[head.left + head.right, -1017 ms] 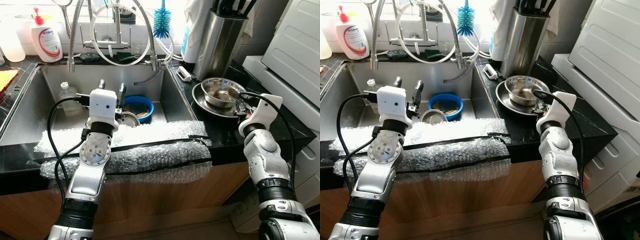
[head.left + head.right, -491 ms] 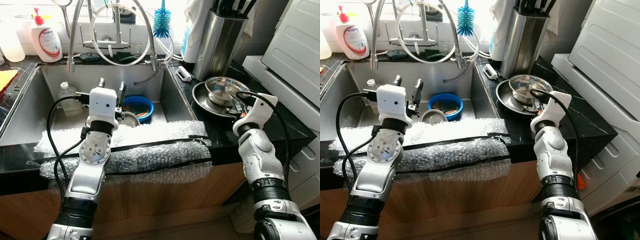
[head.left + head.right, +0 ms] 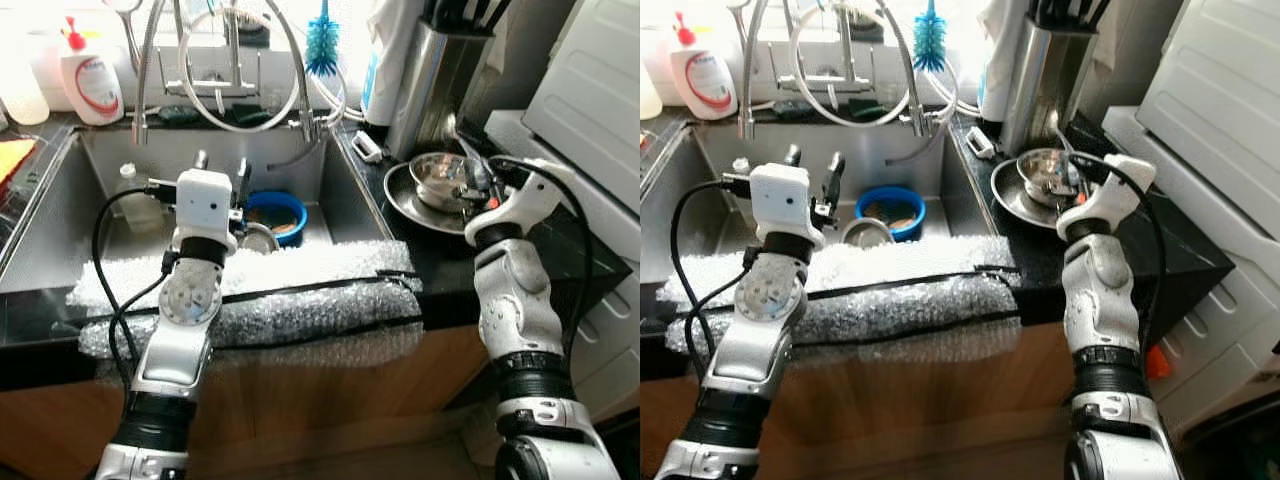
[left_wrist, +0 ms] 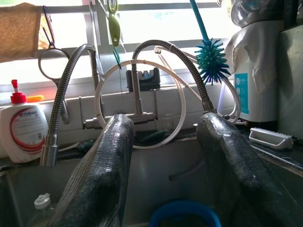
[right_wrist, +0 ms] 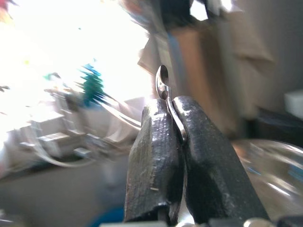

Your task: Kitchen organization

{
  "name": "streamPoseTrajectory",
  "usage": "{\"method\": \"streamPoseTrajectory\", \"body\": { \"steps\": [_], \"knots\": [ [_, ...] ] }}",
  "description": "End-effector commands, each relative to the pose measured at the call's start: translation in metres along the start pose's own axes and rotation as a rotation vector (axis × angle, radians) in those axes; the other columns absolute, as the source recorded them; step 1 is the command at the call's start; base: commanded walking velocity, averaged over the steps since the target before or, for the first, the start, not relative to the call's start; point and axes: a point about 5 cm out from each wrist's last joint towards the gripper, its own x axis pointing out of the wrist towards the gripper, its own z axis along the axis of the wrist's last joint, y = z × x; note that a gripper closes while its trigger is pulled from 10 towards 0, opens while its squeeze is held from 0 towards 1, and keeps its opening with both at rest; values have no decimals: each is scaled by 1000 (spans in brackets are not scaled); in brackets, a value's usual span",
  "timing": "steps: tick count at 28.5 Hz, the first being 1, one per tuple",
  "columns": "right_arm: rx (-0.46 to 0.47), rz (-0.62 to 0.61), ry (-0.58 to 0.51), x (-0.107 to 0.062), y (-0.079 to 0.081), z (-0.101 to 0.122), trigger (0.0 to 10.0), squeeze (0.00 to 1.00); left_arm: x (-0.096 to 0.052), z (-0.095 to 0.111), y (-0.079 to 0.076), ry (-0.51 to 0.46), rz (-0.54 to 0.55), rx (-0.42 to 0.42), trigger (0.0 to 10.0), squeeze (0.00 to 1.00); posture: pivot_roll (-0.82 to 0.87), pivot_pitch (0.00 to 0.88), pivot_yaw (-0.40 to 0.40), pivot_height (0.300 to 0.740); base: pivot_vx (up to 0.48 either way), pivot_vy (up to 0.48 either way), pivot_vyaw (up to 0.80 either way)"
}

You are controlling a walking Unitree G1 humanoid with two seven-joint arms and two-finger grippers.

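My right gripper (image 5: pixel 171 108) is shut on the handle of a metal spoon (image 5: pixel 163 87), whose bowl sticks out past the fingertips. In the eye views it (image 3: pixel 470 186) hovers just above a steel bowl (image 3: pixel 435 172) that sits on a steel plate (image 3: pixel 405 207) on the black counter, and the spoon (image 3: pixel 451 126) points up. My left gripper (image 3: pixel 222 168) is open over the sink (image 3: pixel 330 190), with nothing between its fingers (image 4: pixel 102 179). Just to the right of it in the basin lie a blue bowl (image 3: pixel 280 210) and a small steel cup (image 3: pixel 260 238).
Bubble wrap (image 3: pixel 290 290) pads the sink's front edge. A plastic bottle (image 3: pixel 132 195) stands in the basin. Behind are a hose tap (image 3: pixel 235 70), a soap bottle (image 3: pixel 88 80), a blue brush (image 3: pixel 322 45) and a steel knife holder (image 3: pixel 437 75). A white appliance (image 3: pixel 590 90) stands to the right.
My right gripper has lifted from the steel bowl and tilted upward, bringing the spoon up with it. The left arm has stayed over the sink.
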Motion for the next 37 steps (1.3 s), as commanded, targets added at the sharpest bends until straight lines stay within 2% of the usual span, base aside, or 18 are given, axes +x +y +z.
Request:
{"method": "streamPoseTrajectory", "body": {
  "steps": [1,3,4,5,6,9,10,12,13,14,15,21,23,28,29,37],
  "knots": [
    [36,36,-27,-2,6,3,10000,0,3,2,0,4,0,-51,10000,0,23,0,-88,740,0,0,0],
    [107,62,-29,-4,12,1,10000,0,3,3,1,14,18,-130,10000,0,24,0,-89,740,0,0,0],
    [199,85,-20,-7,18,-3,10000,0,4,2,3,32,32,-222,10000,0,19,0,-89,740,0,0,0],
    [199,85,-20,-7,18,-3,10000,0,4,2,3,32,32,-222,10000,0,19,0,-89,740,0,0,0],
    [274,114,-9,-10,24,-7,10000,0,4,3,5,35,41,-288,10000,0,19,0,-89,740,0,0,0],
    [400,166,16,-19,37,-17,10000,0,4,4,5,46,33,-434,10000,0,25,0,-91,740,0,0,0],
    [469,179,26,-24,42,-21,10000,0,3,4,4,60,10,-523,10000,0,26,0,-91,740,0,0,0],
    [584,183,33,-30,47,-26,10000,0,1,5,1,71,-26,-628,10000,0,29,0,-92,740,0,0,0],
    [584,183,33,-30,47,-26,10000,0,1,5,1,71,-26,-628,10000,0,29,0,-92,740,0,0,0],
    [624,190,35,-33,49,-27,10000,0,0,5,-1,79,-48,-667,10000,0,28,0,-92,740,0,0,0],
    [705,215,46,-40,54,-30,10000,0,-3,5,-4,91,-95,-741,10000,0,25,0,-91,740,0,0,0],
    [822,252,75,-51,61,-35,10000,0,-6,8,-12,95,-174,-797,10000,0,20,0,-94,740,0,0,0],
    [873,265,79,-55,61,-36,10000,0,-8,14,-19,88,-250,-868,10000,0,22,0,-97,740,0,0,0],
    [884,284,104,-58,62,-38,10000,0,-11,17,-24,104,-306,-888,10000,0,19,0,-96,740,0,0,0],
    [907,351,133,-63,69,-38,10000,0,-14,18,-29,115,-349,-894,10000,0,22,0,-99,740,0,0,0],
    [907,413,173,-68,77,-39,10000,0,-17,15,-33,148,-367,-914,10000,0,21,0,-101,740,0,0,0]
  ]
}}
